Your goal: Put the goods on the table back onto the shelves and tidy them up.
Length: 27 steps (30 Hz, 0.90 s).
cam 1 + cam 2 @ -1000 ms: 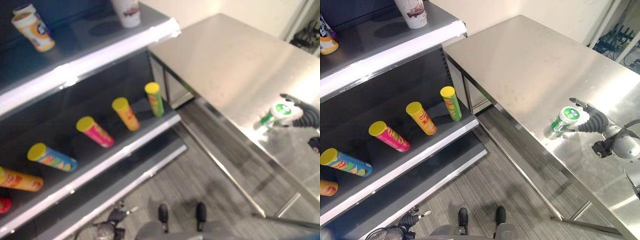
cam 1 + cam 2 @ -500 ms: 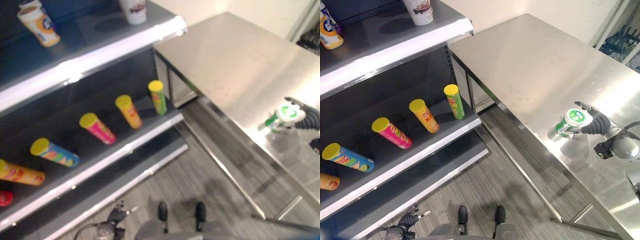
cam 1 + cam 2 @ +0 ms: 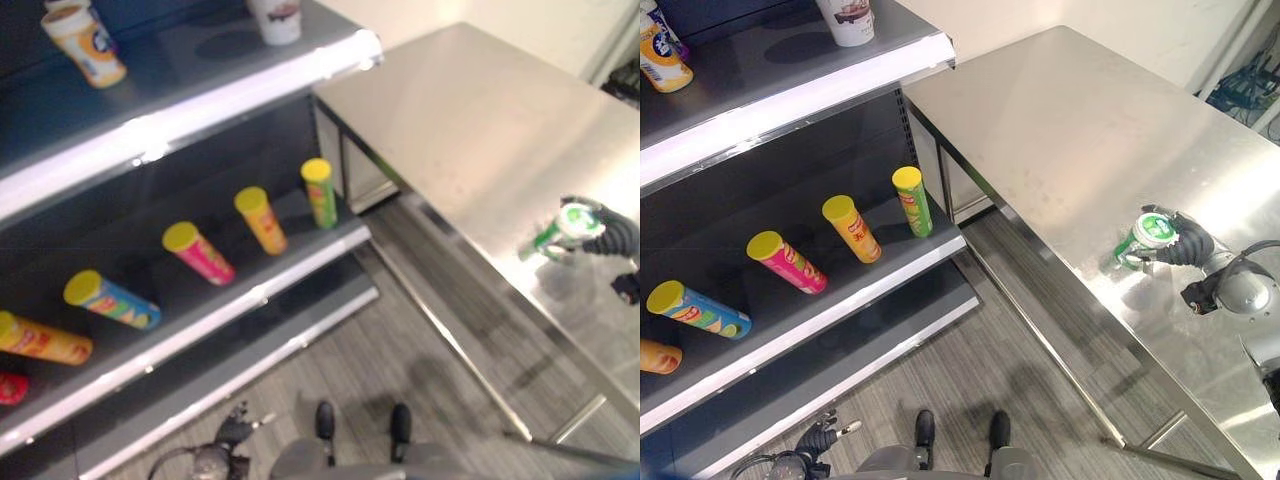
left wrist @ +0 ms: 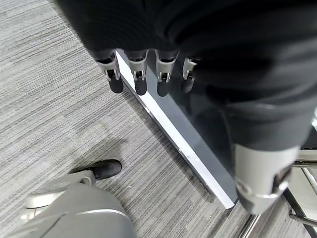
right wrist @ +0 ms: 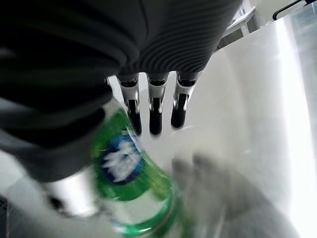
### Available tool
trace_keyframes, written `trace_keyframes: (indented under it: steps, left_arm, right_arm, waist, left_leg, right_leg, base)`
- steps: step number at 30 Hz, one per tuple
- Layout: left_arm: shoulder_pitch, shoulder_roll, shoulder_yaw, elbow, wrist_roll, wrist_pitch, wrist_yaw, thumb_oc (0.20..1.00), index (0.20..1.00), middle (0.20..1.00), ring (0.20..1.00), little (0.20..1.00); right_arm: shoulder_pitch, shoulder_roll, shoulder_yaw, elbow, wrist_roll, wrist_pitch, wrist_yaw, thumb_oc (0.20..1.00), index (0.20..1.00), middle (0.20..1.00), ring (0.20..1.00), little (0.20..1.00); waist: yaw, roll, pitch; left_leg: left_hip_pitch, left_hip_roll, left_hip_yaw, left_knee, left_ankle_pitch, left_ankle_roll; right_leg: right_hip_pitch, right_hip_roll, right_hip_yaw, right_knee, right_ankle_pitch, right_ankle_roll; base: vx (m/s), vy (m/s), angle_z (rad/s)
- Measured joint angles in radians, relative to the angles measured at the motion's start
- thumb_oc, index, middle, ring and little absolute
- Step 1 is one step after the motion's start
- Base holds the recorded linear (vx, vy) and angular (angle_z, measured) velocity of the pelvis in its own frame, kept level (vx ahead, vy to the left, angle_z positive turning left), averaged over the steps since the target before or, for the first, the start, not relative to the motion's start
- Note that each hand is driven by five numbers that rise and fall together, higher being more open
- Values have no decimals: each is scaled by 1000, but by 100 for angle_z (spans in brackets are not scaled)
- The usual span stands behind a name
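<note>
Grasping the green bottle (image 3: 1145, 240) near the desk (image 3: 1060, 130) front edge, your right robot hand (image 3: 1188, 244) wraps its light, slippery, rigid body; hold mid-body.

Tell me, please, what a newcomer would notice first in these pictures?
Probably the bright snack tubes standing in a row on the dark middle shelf. Next, the right hand at a green bottle on the steel table. The left hand hangs idle above the floor.
</note>
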<state>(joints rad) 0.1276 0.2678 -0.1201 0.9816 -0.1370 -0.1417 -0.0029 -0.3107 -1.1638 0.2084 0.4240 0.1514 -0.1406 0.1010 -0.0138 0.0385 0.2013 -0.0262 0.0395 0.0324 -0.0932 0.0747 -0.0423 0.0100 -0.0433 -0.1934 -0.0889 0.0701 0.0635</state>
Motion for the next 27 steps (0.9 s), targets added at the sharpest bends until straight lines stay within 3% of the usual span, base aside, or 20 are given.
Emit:
trace_keyframes:
  steps: [11,21,27]
  left_arm:
    - [0,0,3,-1,0,0,1,1000,1000,1000,1000,1000]
    - [0,-8,13,-12,0,2,12,1000,1000,1000,1000,1000]
    - [-2,-32,4,-11,-1,4,9,1000,1000,1000,1000,1000]
  right_arm:
    - [11,20,-26,-31,4,3,-11,200,200,200,200,200]
    - [70,30,-269,-446,9,-45,-81,200,200,200,200,200]
    - [-110,21,-180,-562,120,-97,-76,200,200,200,200,200]
  waist:
    - [0,0,0]
    - [-3,3,-3]
    - [22,-15,-18]
  left_leg:
    - [9,0,-6,6,11,4]
    - [31,0,-26,-1,-8,8]
    - [23,1,-60,4,-7,7]
  right_leg:
    - [10,0,-9,0,0,0]
    - [46,1,-22,0,-4,-3]
    - [84,-3,-111,0,-13,-14]
  base:
    - [1,-8,2]
    - [-13,-68,6]
    - [-81,-35,39]
